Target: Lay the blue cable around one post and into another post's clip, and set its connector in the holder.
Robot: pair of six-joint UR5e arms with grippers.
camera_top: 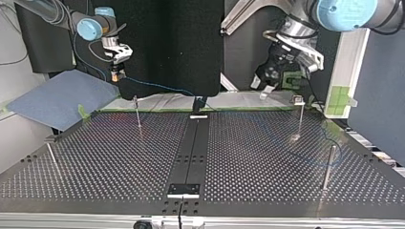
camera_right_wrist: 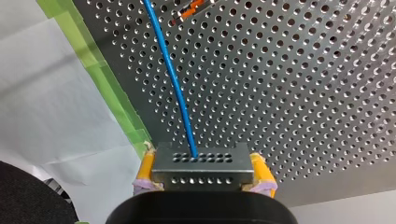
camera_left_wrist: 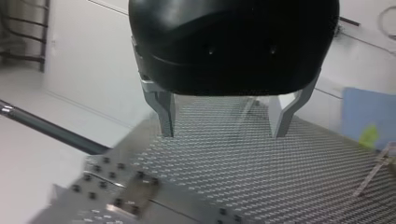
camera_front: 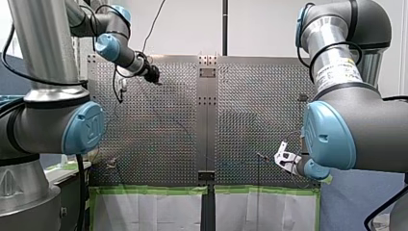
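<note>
1. Steel, perforated all over, makes up the table (camera_front: 159, 125) in the front view. The left gripper (camera_front: 155, 76) hangs high over its far side, well apart from the right gripper (camera_front: 281, 158), which is low by the green tape (camera_front: 149, 190) at the near edge.
2. Seen from the top view, the right gripper hovers off the table's edge. The blue cable (camera_top: 157, 87) trails from it towards the board. A faint blue line shows near the post (camera_top: 328, 164) at that view's right, though whether it loops the post cannot be told.
3. Up close in the left wrist view, the metal fingers (camera_left_wrist: 166, 112) stand spread with nothing between them. The tool appears free to guide the cable.
4. Closer still in the right wrist view, the yellow pads (camera_right_wrist: 145, 170) clamp the metal connector (camera_right_wrist: 203, 170) by its sides. This probably leaves its face clear, so the cable can run ahead unpinched.
</note>
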